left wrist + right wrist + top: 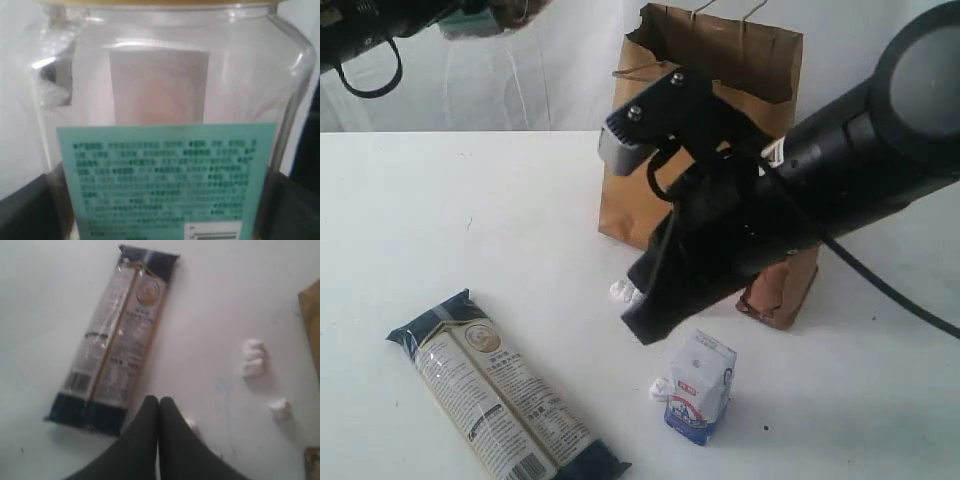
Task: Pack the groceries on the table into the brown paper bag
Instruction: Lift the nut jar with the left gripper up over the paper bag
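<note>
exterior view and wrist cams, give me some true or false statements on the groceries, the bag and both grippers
1. The noodle pack lies flat on the table. True.
2. The carton is tipped onto its side. False: it stands upright.
3. The right gripper is shut with nothing in it. True.
4. The left gripper is empty. False: it holds the clear jar.
5. The brown paper bag lies flat. False: it stands upright.
</note>
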Available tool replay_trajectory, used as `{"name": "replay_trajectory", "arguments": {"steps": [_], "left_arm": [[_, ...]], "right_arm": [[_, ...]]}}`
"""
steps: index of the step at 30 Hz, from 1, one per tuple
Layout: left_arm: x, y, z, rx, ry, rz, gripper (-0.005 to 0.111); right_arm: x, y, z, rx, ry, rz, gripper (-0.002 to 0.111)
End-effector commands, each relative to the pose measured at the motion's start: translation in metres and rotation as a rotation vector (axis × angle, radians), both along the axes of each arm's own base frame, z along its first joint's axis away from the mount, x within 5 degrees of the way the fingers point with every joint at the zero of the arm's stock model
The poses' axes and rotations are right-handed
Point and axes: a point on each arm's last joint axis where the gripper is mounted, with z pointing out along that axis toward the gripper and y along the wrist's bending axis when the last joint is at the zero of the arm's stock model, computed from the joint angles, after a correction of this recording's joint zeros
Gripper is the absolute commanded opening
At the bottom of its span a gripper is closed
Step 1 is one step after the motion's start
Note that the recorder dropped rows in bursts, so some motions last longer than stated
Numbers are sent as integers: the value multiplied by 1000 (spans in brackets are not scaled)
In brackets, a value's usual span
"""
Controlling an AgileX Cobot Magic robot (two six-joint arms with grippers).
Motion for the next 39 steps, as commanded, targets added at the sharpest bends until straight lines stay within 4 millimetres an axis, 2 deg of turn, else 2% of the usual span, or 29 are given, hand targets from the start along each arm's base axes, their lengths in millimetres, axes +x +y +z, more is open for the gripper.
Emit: {"name": "replay_trajectory", "arguments": {"steps": [1, 7, 10, 11, 12, 15, 16, 18, 20, 26, 28, 32, 39], "left_arm": [[-12, -8, 13, -60, -61, -150, 0], [-23, -17, 26, -194, -187, -324, 0], [-22, -17, 26, -230, -181, -338, 0], [-21, -18, 24, -235, -173, -341, 0], [-21, -20, 24, -274, -186, -375, 0], [-23, -30, 24, -370, -211, -440, 0], [-20, -40, 18, -350, -175, -446, 0], [-17, -59, 14, -299, -156, -460, 0], [-13, -74, 18, -272, -207, -467, 0], [-1, -81, 46, -319, -290, -473, 0], [1, -88, 46, -315, -286, -484, 0], [8, -106, 30, -292, -237, -508, 0], [15, -135, 16, -229, -257, -524, 0]], "right_arm": [[-10, -23, -1, -211, 8, 5, 0], [-31, -45, 23, -225, -27, -13, 0], [-44, -59, 33, -203, -79, -43, 0], [-48, -63, 31, -211, -81, -48, 0], [-58, -76, 23, -259, -74, -71, 0], [-71, -101, 0, -350, -72, -193, 0], [-72, -111, -4, -348, -115, -286, 0], [-73, -118, -9, -285, -143, -405, 0], [-74, -118, -15, -247, -141, -442, 0], [-72, -114, -29, -167, -137, -465, 0], [-71, -110, -34, -116, -153, -463, 0], [-69, -105, -40, -41, -194, -435, 0], [-66, -100, -50, -18, -201, -413, 0]]}}
